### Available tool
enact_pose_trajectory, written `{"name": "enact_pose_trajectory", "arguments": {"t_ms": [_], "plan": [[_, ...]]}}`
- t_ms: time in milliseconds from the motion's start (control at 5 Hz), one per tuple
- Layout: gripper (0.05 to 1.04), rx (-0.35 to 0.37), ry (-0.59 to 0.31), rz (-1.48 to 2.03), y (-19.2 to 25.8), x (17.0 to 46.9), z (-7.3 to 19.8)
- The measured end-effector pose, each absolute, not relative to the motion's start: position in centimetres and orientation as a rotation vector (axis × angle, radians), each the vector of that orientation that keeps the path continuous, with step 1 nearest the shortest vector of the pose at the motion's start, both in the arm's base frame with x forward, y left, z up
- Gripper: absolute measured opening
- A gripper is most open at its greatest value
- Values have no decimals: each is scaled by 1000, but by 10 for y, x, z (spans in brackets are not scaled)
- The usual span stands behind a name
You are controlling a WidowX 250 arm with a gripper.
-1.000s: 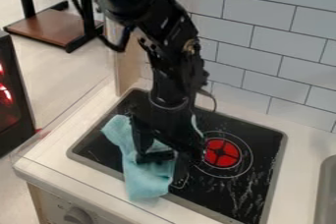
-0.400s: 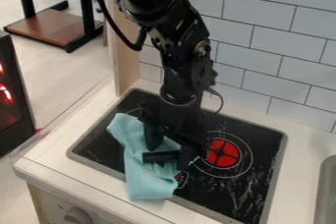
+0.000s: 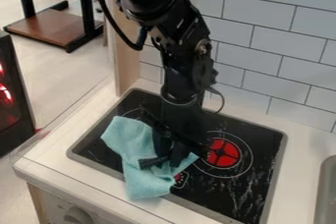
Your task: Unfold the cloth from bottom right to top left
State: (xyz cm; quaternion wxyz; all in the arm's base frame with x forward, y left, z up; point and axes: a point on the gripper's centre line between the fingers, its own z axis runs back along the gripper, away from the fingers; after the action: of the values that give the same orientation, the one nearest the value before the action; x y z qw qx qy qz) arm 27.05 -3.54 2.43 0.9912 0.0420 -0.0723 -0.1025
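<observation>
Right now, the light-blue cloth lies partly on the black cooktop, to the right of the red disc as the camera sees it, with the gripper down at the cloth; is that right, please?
Not quite: the camera view shows the light-blue cloth to the left of the red disc, partly on the black cooktop, with the gripper down at it.

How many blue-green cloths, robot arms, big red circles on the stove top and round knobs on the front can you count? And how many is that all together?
Blue-green cloth: 1
Robot arm: 1
Big red circle on the stove top: 1
Round knob: 1
Total: 4
</observation>
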Motion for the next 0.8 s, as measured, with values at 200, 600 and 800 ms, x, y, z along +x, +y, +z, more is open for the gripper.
{"name": "enact_pose_trajectory", "arguments": {"t_ms": [200, 600, 800], "plan": [[104, 70, -149, -205, -26, 272, 40], [51, 74, -173, -153, 14, 291, 75], [51, 59, -182, -106, 37, 310, 82]]}}
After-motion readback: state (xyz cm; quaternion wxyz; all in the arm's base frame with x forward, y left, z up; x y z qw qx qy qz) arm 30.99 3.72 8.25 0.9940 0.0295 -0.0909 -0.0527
